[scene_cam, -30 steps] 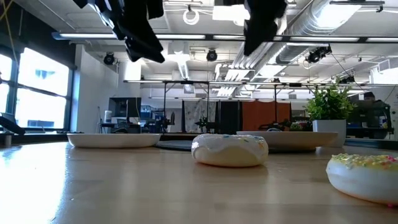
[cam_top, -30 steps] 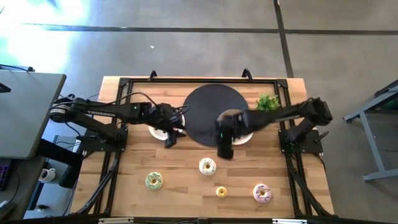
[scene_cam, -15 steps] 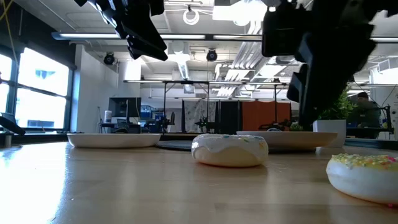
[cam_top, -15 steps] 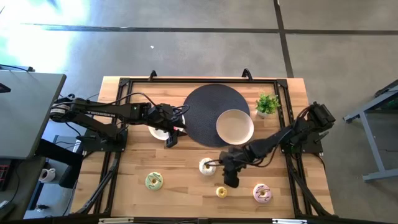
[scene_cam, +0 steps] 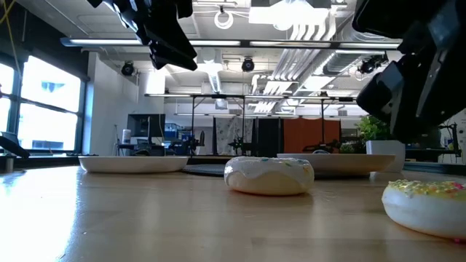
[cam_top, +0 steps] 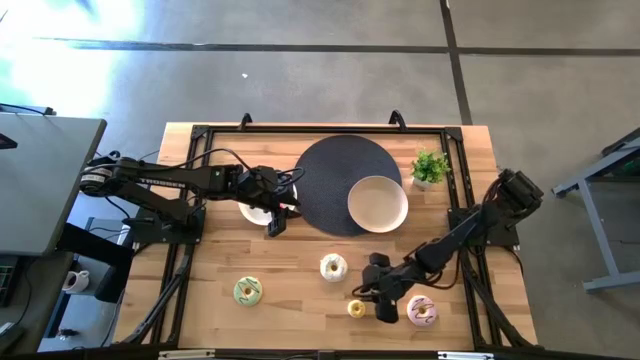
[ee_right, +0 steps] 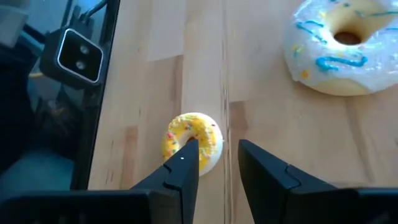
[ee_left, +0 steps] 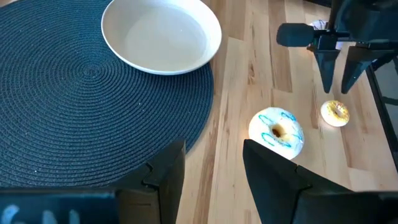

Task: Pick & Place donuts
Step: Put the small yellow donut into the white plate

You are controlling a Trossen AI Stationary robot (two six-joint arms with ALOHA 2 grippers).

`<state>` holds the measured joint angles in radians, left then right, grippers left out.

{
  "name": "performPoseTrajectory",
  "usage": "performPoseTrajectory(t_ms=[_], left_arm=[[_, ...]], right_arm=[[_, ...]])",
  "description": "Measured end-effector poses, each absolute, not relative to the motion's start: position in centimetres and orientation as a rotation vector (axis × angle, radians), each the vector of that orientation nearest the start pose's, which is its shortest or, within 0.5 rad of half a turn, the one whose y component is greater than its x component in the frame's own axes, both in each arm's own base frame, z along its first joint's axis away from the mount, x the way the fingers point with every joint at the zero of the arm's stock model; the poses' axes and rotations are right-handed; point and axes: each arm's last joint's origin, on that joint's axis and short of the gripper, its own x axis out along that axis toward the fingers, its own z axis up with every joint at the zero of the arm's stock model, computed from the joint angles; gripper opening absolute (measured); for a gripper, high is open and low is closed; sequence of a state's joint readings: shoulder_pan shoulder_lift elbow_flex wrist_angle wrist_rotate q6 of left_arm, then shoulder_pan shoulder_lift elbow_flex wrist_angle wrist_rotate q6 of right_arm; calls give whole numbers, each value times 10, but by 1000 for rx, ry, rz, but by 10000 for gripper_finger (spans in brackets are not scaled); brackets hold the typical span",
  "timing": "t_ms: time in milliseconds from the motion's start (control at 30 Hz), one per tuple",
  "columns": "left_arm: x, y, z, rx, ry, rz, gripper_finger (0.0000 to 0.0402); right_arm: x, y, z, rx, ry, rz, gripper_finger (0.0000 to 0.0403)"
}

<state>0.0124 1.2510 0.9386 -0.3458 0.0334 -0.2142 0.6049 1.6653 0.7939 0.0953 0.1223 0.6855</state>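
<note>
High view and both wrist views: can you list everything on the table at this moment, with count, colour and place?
Small ring-shaped toy donuts: four. White-iced with blue squiggles, table middle; green-iced, front left; small yellow-iced, front middle; pink-iced, front right.
Round woven black placemat: one, back middle.
Round white plates: two. One on the placemat's right part; one left of the placemat, partly under the left arm.
Small green potted plant: one, back right.
Wooden table: one, light wood, black frame.
Left gripper: fingers open, beside the left plate.
Right gripper: fingers open, between the yellow and pink donuts.
</note>
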Motion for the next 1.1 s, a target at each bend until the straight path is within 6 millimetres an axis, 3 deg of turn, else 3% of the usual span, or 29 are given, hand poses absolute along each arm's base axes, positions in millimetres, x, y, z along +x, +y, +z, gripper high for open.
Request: performPoseTrajectory(t_ms=[433,600,733,867,1000,1100], left_arm=[[265,2,277,-222,658,51,161],[265,2,277,-222,658,51,161],[265,2,277,-222,658,51,161],[265,2,277,-242,657,58,161],[258,2,289,-297,638,77,161],[250,3,303,-293,654,92,161]], right_arm=[[271,187,112,432,849,238,108],[272,186,107,412,843,204,106],[273,187,109,408,829,232,73],[278,185,113,460,808,295,13],[297,179,139,535,569,458,25],[312,161,164,479,338,486,24]])
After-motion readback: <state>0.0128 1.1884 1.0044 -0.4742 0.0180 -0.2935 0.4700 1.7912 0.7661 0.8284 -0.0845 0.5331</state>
